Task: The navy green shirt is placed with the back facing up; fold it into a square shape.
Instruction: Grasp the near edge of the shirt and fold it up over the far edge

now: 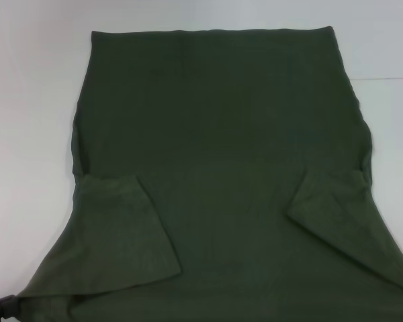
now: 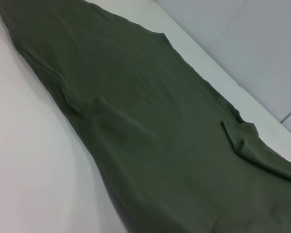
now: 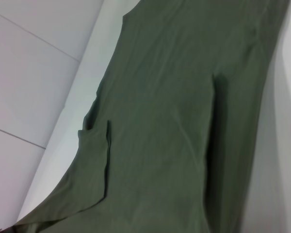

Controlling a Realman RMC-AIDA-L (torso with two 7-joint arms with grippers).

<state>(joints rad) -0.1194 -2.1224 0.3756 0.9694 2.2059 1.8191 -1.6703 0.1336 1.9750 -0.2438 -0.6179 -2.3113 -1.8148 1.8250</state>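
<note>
Dark olive-green soft cotton shirt (image 1: 215, 147) lay flat on white table (image 1: 27, 100), both sleeves folded inward; L gripper (image 1: 0, 307) closed on near-left hem

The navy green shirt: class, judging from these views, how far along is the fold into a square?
Done: the navy green shirt lies plain side up on the white table, with the left sleeve and right sleeve folded inward. In hand: the near hem; both grippers hold the cloth. Left: folding the long body into a square.
</note>
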